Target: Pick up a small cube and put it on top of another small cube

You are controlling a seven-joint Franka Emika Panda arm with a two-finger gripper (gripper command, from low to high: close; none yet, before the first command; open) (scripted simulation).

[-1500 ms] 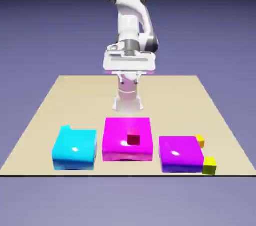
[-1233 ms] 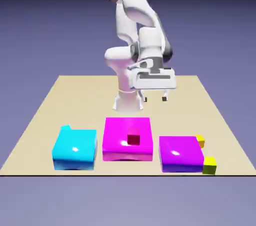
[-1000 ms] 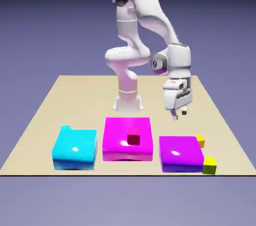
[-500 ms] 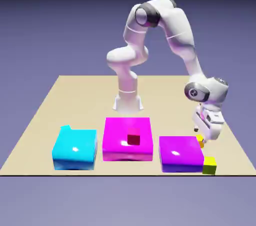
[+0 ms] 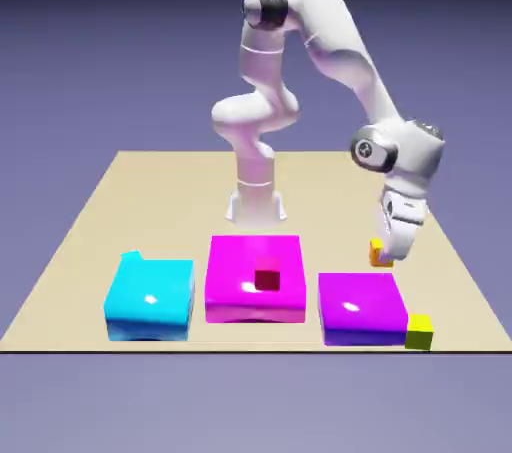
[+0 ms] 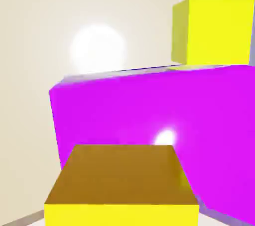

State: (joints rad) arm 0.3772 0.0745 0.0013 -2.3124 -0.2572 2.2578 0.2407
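Observation:
My gripper [image 5: 387, 250] is shut on a small orange-yellow cube [image 5: 379, 258], holding it in the air just above the back edge of the purple block [image 5: 360, 309]. In the hand view the orange-yellow cube [image 6: 122, 185] fills the bottom middle and hides my fingertips. Beyond it lie the purple block [image 6: 149, 110] and a small yellow cube [image 6: 213, 30]. That yellow cube [image 5: 419, 331] rests on the table at the purple block's front right corner. A small dark red cube [image 5: 267, 279] sits on top of the magenta block [image 5: 240, 286].
A cyan block [image 5: 150, 299] lies at the exterior view's left, with a small cyan cube [image 5: 131, 258] peeking out behind it. The three large blocks line the tan table's [image 5: 160, 201] front edge. The robot's base [image 5: 256, 203] stands at the far middle.
The arm swung to the exterior view's right and came down behind the purple block. The gripper closed on the orange-yellow cube and has lifted it off the table, slightly leftward.

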